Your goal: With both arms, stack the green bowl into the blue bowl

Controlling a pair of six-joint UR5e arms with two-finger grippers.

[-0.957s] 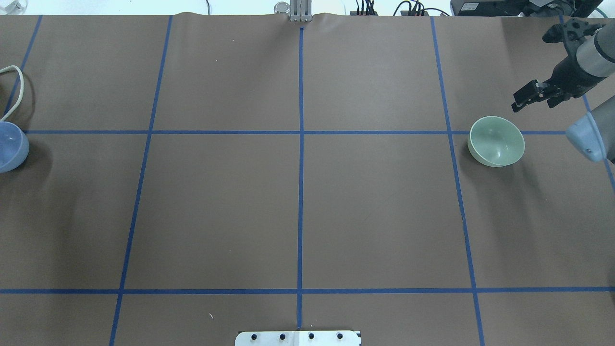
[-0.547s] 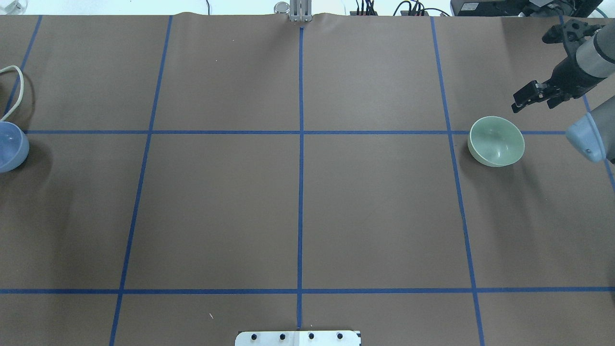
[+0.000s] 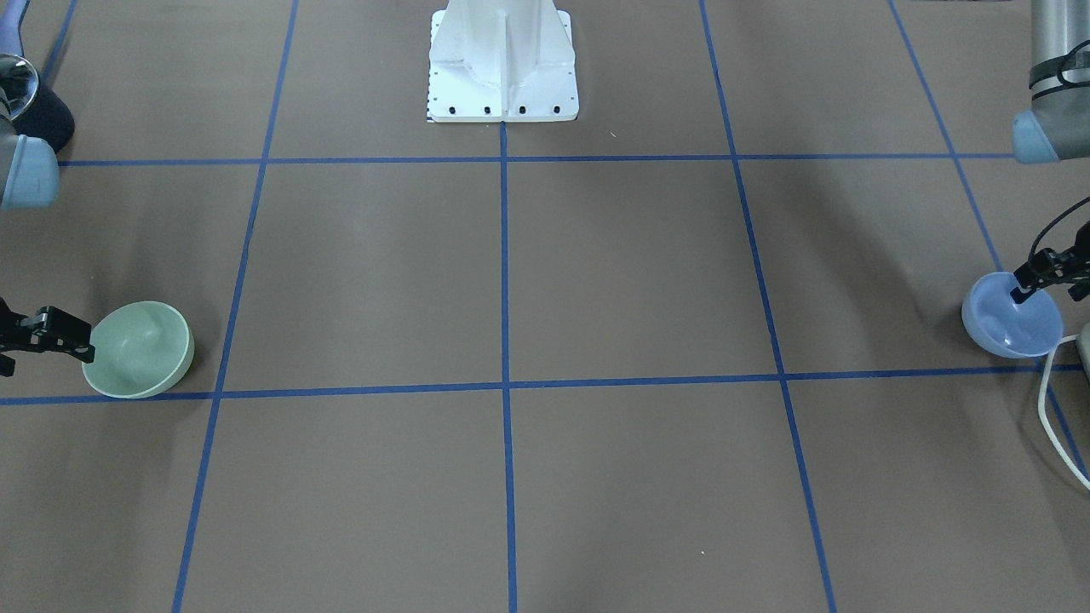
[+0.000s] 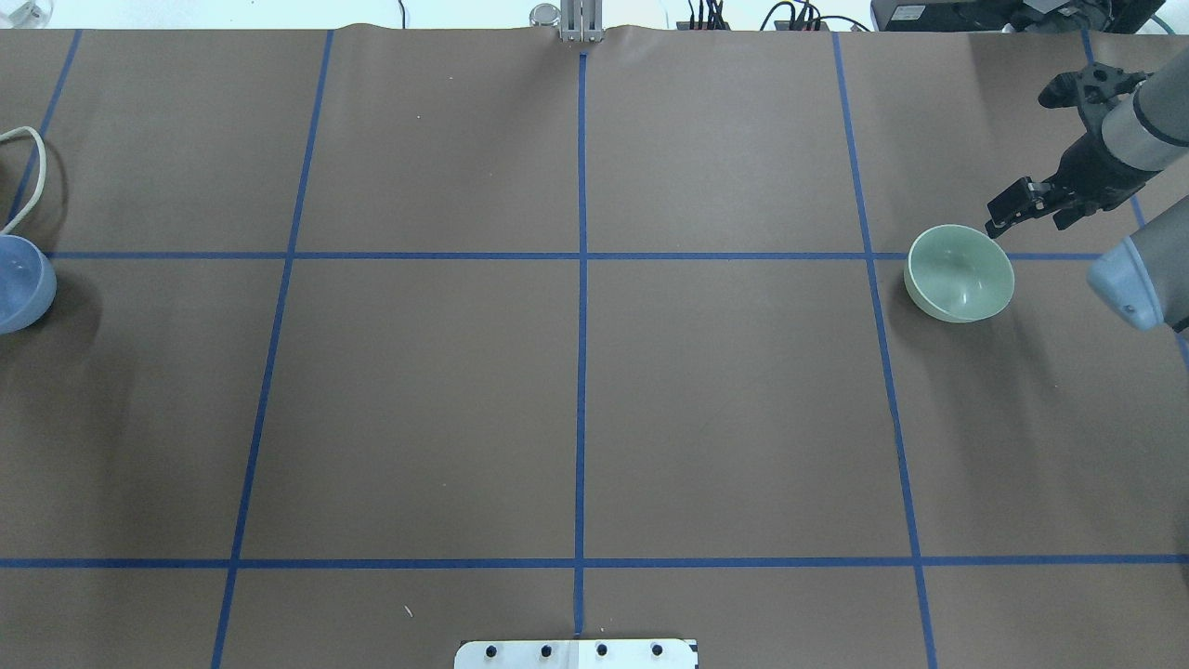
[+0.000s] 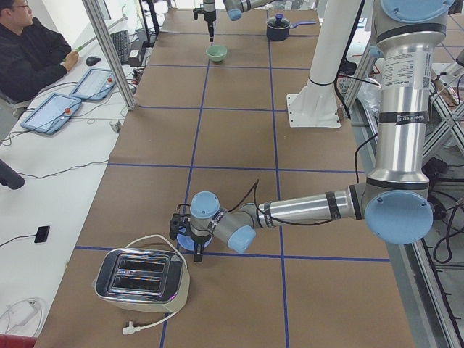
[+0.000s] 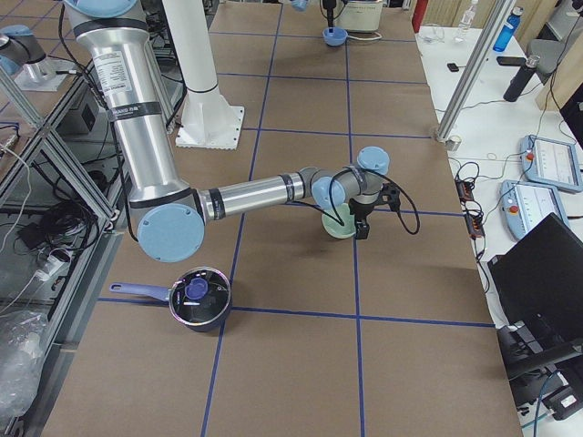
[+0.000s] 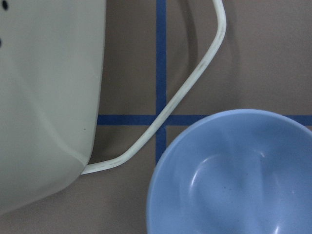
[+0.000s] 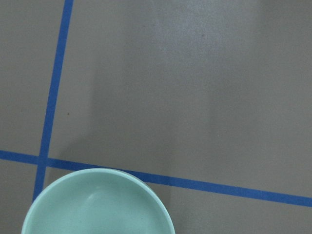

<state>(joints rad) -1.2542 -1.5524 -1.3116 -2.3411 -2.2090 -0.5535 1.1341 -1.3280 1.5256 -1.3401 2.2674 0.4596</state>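
- Right gripper [image 4: 1022,209]: jaws parted, with nothing between them. In the front-facing view, one fingertip sits at the outer rim of the green bowl [image 4: 960,273]. I cannot tell whether it touches.
- Green bowl: upright on the table [image 4: 418,400], over a blue tape line. It lies just inboard of the right gripper. The right wrist view catches only its rim arc at the bottom edge.
- Left gripper [image 3: 1047,285]: jaws look parted and hold nothing. One finger [image 3: 1022,288] hangs over the inside of the blue bowl [image 3: 1012,319], and the other is outside the rim. Contact cannot be made out.
- Blue bowl: upright, directly beneath and slightly inboard of the left gripper.
- Toaster [image 5: 141,275]: just outboard of the left gripper, beside the blue bowl. Its white cord [image 7: 185,92] curves across the gap between them.
- The bowls are well apart, each under its own gripper. The white pedestal [image 3: 502,60] stands between the arms.
- Lidded pot [image 6: 200,299]: back from the right gripper, on the robot's side near that arm's elbow.
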